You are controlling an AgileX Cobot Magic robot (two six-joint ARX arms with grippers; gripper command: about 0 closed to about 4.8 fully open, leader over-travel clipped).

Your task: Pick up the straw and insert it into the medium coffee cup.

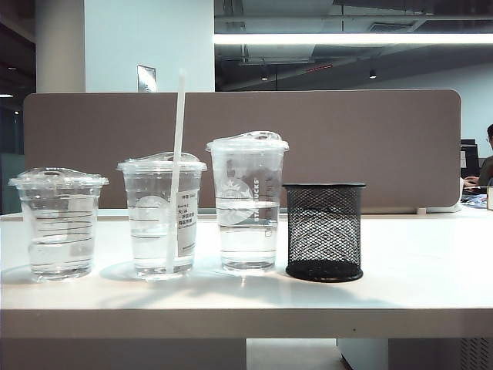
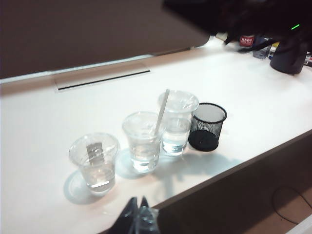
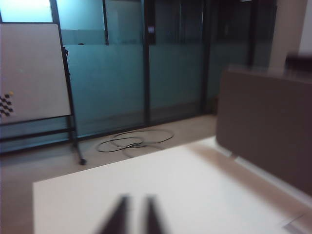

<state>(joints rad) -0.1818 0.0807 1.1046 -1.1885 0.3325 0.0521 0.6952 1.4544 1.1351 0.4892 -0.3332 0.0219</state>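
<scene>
We see the straw [image 1: 178, 154] already standing in the medium coffee cup [image 1: 162, 216], at 9 o'clock of the tall cup [image 1: 247, 202]. Our right gripper [image 3: 132, 214] jaws hold nothing, slightly parted; left gripper [image 2: 137, 214] jaws look closed, empty. Brushing the straw could tip the cup.

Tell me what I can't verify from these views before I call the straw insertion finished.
- Straw tip depth in the medium coffee cup: exterior view, blurred by water and label.
- Left gripper: left wrist view, cut by the edge, jaw gap unclear.
- Right gripper: right wrist view, motion-blurred, nothing between the fingers; cups out of frame.
</scene>
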